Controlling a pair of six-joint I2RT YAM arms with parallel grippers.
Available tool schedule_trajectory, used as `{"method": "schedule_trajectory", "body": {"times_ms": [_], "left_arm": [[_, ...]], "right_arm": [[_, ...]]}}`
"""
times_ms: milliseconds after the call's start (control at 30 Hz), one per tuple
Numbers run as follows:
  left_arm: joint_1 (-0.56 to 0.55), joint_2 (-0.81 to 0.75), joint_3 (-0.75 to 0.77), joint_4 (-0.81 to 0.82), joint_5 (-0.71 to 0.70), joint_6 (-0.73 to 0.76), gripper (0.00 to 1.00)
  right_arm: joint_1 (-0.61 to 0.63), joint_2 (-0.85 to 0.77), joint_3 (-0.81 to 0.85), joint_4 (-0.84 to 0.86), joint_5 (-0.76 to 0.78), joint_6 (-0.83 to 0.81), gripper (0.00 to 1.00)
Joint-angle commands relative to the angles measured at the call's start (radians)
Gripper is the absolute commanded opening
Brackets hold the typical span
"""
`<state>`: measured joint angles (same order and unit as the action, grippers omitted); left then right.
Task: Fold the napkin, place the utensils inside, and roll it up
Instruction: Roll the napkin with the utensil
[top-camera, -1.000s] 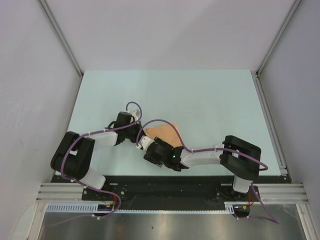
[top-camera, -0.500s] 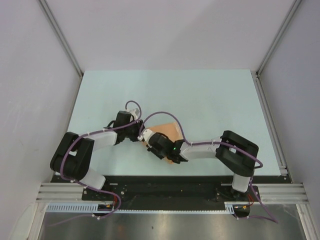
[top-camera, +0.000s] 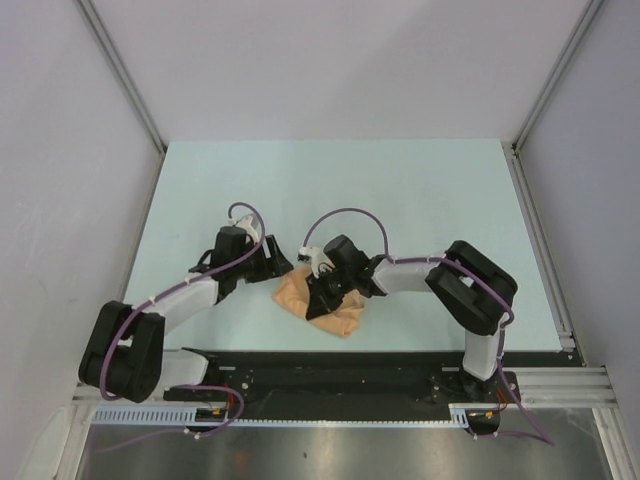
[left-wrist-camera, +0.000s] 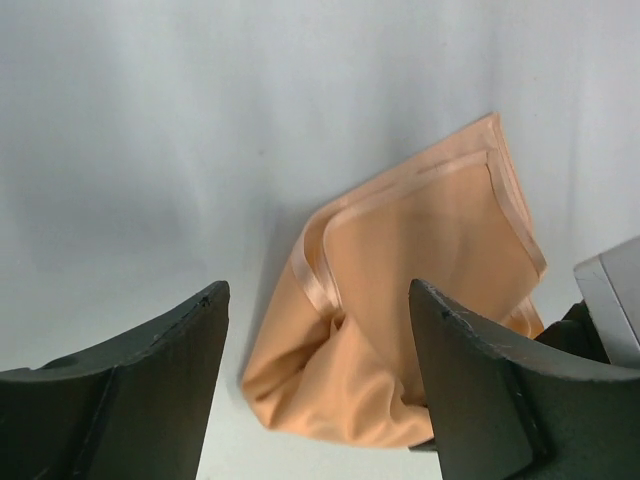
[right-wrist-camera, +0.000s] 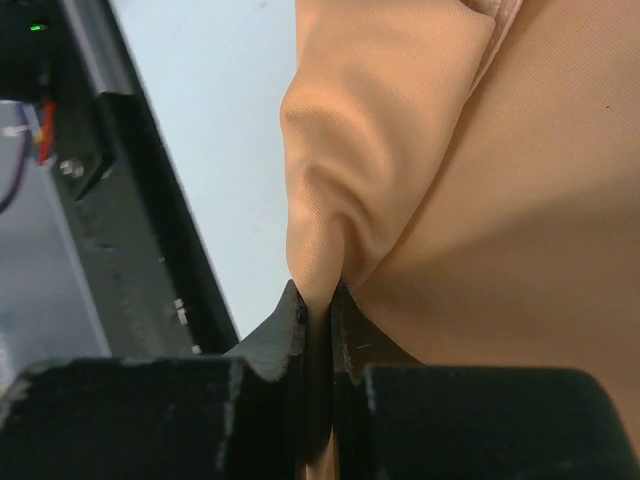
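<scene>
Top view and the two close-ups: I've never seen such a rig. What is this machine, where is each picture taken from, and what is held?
Two robot arms, left and right, are bolted at the near edge of a pale table. The wide picture looks down from above; the other two come from wrist cameras. A crumpled peach-orange napkin lies between the arms. The right pincer is shut on a fold of it. The left pincer is open, facing the cloth, holding nothing. No fork shows.
</scene>
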<state>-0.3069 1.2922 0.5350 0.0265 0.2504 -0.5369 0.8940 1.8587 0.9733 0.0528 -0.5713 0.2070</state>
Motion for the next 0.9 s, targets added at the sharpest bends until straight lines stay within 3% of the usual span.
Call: {"method": "schedule_trajectory", "body": {"times_ms": [0, 467, 600, 800, 833, 867], "left_arm": [[0.003, -0.034, -0.043, 0.001, -0.022, -0.008, 0.77], [-0.015, -0.024, -0.164, 0.076, 0.132, -0.032, 0.72], [-0.04, 0.025, -0.161, 0.076, 0.151, -0.029, 0.65], [-0.067, 0.048, -0.182, 0.113, 0.2, -0.049, 0.22], [-0.067, 0.05, -0.187, 0.119, 0.208, -0.054, 0.07], [-0.069, 0.05, -0.188, 0.122, 0.211, -0.055, 0.01]], "right_arm": [[-0.02, 0.066, 0.005, -0.011, -0.263, 0.109, 0.0], [-0.093, 0.175, 0.054, -0.082, -0.291, 0.104, 0.0], [-0.102, 0.178, 0.061, -0.087, -0.288, 0.098, 0.0], [-0.132, 0.172, 0.071, -0.097, -0.289, 0.092, 0.03], [-0.141, 0.163, 0.08, -0.116, -0.286, 0.08, 0.1], [-0.147, 0.152, 0.087, -0.128, -0.285, 0.075, 0.16]]}}
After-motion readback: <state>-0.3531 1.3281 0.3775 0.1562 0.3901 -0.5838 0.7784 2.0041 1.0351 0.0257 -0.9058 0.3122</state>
